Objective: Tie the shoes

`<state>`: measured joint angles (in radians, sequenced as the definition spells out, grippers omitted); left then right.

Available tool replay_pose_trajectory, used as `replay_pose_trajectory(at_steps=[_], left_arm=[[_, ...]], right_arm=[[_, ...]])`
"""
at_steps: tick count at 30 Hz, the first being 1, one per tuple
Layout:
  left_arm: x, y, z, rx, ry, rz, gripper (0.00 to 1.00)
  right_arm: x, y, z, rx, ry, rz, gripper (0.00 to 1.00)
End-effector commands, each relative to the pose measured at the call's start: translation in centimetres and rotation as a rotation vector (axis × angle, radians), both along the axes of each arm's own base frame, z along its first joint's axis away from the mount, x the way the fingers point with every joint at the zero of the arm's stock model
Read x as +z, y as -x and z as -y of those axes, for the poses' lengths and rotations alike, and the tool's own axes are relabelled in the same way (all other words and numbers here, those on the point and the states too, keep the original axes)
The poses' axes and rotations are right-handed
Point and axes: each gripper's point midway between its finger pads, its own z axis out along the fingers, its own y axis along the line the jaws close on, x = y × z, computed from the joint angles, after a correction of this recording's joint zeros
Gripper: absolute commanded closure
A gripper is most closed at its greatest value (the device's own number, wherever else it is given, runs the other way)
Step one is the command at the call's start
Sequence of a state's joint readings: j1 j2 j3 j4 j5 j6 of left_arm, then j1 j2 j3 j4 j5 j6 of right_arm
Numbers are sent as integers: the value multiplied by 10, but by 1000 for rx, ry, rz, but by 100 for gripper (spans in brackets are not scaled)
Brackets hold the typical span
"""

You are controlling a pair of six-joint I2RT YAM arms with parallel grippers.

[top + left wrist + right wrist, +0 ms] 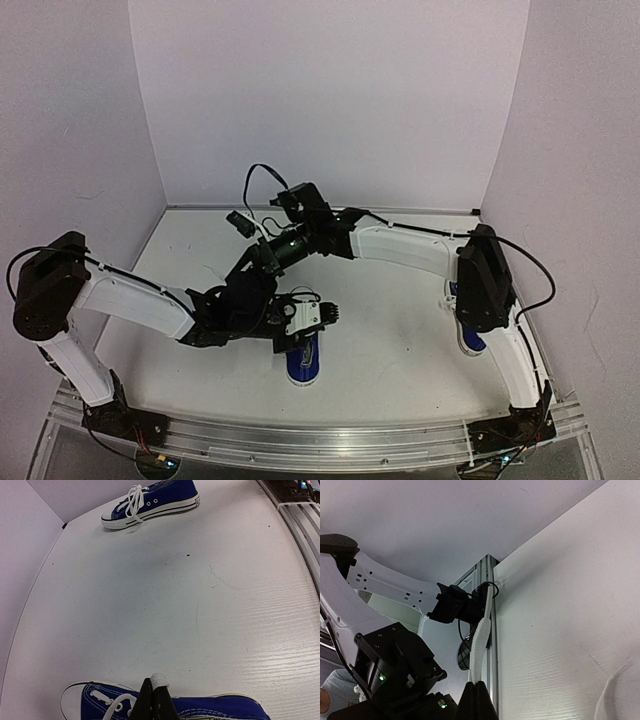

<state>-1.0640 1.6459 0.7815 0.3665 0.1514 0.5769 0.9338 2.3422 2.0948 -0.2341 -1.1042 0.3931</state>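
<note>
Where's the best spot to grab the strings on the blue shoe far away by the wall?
Probably the loose white laces of the blue canvas sneaker, where they spill over the side facing the left wrist camera. It stands upright on its sole, side-on, so come down from above and pinch across the strands.

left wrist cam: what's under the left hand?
A blue sneaker: its toe cap and side show. The shut left hand, pinching a white lace, hides its middle.
</note>
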Motion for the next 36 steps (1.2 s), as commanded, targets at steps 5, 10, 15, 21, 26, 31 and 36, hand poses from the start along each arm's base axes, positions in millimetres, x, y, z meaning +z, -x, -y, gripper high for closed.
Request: replay_pose_trajectory(at_steps=[5, 10, 15, 21, 26, 31, 36], left_arm=[[10, 3, 5, -15, 22, 30, 100], [9, 3, 7, -15, 18, 30, 100], [6, 2, 9, -12, 14, 20, 100], [-4, -3, 10, 34, -16, -51, 100], [-4, -28, 0, 140, 31, -188, 100], [1, -51, -13, 208, 117, -301, 100], [7, -73, -20, 263, 184, -394, 100]], right_arm=[[-6, 32, -8, 120, -4, -86, 75], [10, 35, -3, 132, -31, -67, 58], [39, 16, 8, 64, -68, 5, 53], [79, -96, 93, -316, -46, 103, 49], [94, -124, 165, -583, 25, 281, 49], [72, -101, 201, -640, 108, 356, 50], [63, -67, 218, -581, 104, 374, 57]])
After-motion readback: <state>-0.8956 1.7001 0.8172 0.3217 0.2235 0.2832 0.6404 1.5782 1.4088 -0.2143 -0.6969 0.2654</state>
